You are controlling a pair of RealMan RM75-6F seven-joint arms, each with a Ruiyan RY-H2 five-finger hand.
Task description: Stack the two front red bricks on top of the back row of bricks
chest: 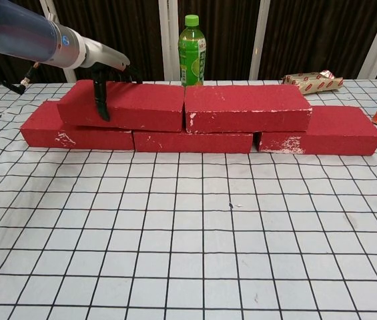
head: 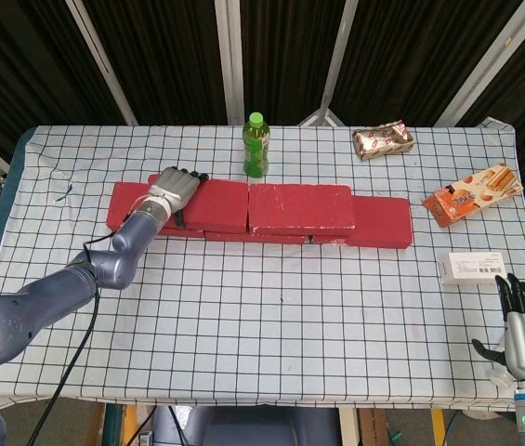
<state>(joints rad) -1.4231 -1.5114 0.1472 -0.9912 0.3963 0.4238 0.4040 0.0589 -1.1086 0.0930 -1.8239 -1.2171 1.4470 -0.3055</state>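
Three red bricks are lying end to end as the back row (chest: 195, 141) on the checked table (head: 271, 307), running left to right across the far half, nearer the far edge than the near one. Two more bricks are sitting on top of that row. The upper left brick (chest: 131, 105) is bridging the left and middle bricks of the row; the upper right brick (chest: 247, 107) is bridging the middle and right ones. The two upper bricks are touching end to end, with the left one sitting slightly tilted, its left end a little raised.

The left hand (head: 175, 189) is resting over the left end of the upper left brick. Its fingers are draped across the top toward the far side, and a dark thumb (chest: 101, 101) is pressing down the near face; the hand is grasping that brick.

The right hand (head: 522, 327) is hanging off the near right corner of the table, fingers apart and pointing level toward the far side, holding nothing.

A green bottle (head: 256, 146) is standing upright just behind the bricks, near the far edge. A snack bag (head: 383, 140) is lying toward the far right corner. An orange box (head: 472, 194) is lying at the right edge, and a white box (head: 471, 268) is lying nearer, also by the right edge.
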